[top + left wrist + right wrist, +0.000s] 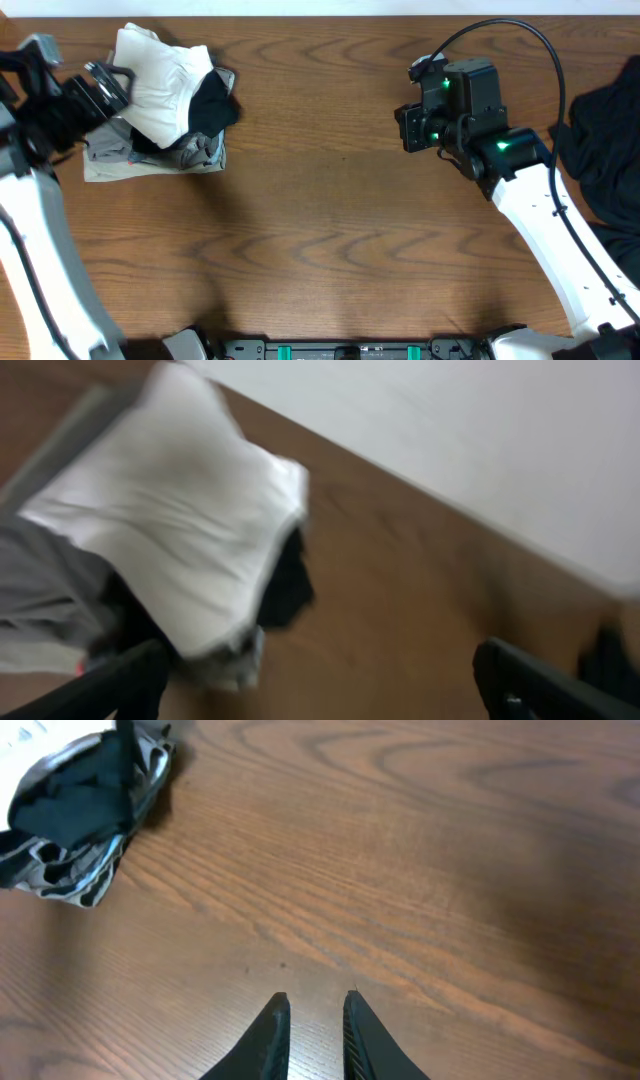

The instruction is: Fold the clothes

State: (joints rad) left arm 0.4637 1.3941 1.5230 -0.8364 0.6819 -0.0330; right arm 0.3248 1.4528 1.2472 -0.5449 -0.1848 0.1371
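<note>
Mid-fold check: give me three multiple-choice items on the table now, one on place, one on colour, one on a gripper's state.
1. Where does the clothes pile lie? A) far left of the table, by the left arm B) table centre C) table's near edge
2. What colour is the pile's top garment? A) black B) white C) grey
3. How is the left gripper? A) shut on cloth B) open, empty C) shut, empty
Answers: 1 A, the overhead view shows it beside that arm; 2 B, white lies over black and grey; 3 B, its jaws stand wide apart, nothing between.
</note>
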